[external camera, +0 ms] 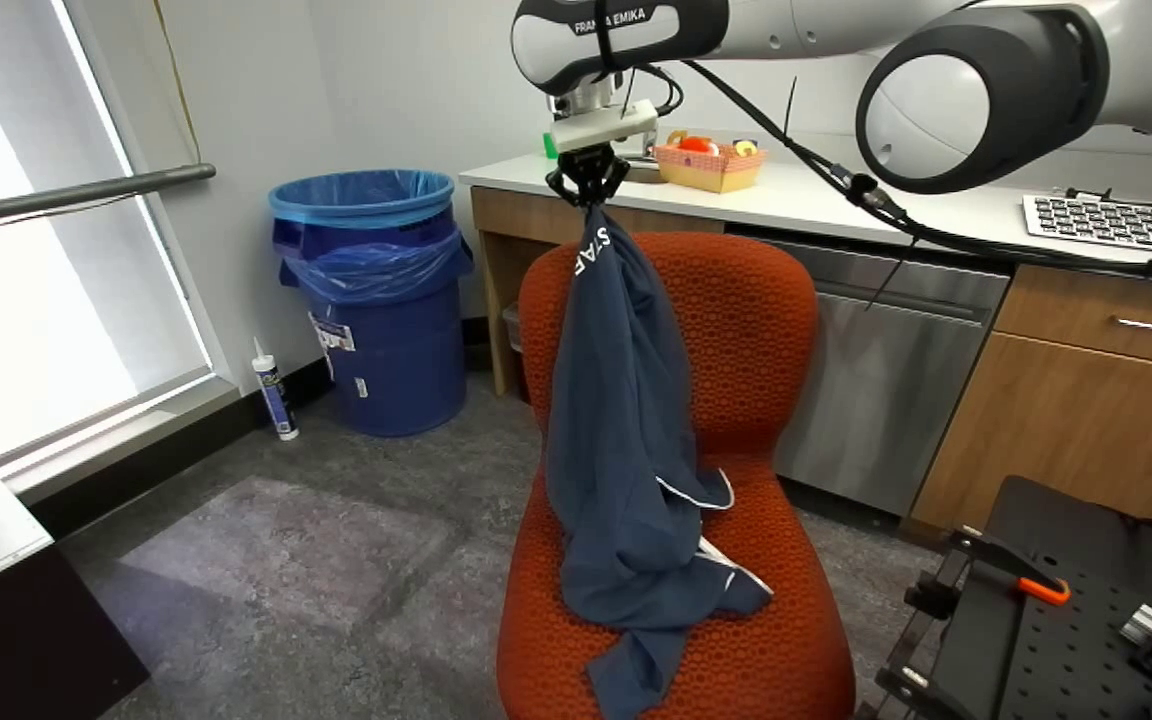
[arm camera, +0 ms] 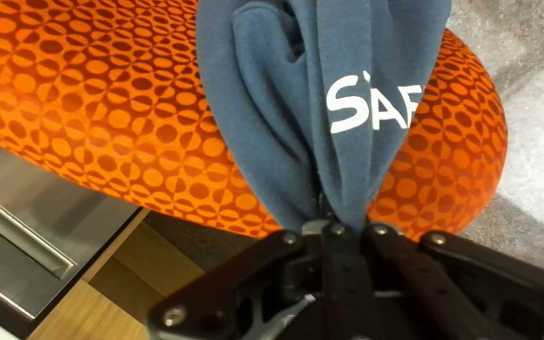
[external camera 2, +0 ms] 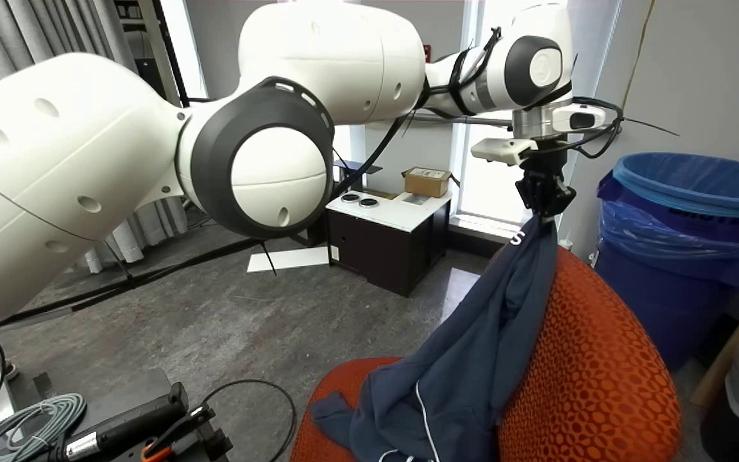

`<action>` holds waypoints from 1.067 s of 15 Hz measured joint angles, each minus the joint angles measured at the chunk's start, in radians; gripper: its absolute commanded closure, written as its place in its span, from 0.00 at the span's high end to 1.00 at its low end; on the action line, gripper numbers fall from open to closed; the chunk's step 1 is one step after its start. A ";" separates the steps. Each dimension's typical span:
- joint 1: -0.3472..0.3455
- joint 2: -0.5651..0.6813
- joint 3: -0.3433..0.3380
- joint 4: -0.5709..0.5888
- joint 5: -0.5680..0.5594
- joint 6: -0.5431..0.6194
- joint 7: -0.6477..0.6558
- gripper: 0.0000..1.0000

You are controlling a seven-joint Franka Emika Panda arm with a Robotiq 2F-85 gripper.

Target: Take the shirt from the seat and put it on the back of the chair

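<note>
Shirt (external camera: 621, 430) partly on the chair (external camera: 746, 330) — trash can (external camera: 386, 350) left of the chair in an exterior view, dishwasher (external camera: 861, 390) behind.

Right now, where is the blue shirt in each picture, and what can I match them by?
In an exterior view: the blue shirt hangs just right of center, in front of the chair back.
In an exterior view: the blue shirt is mostly low, right of center, the chair back at its right.
Wrist view: the blue shirt fills the upper middle, narrowing to the pincer.
Shared landmark: the patterned chair back.
</note>
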 measured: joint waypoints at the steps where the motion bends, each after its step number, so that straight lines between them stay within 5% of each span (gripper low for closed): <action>1: 0.000 0.000 0.000 -0.001 0.000 0.000 0.000 0.36; 9: 0.000 0.000 -0.001 -0.011 0.000 0.000 0.000 0.95; 16: -0.030 -0.014 -0.008 -0.008 0.000 0.000 0.000 1.00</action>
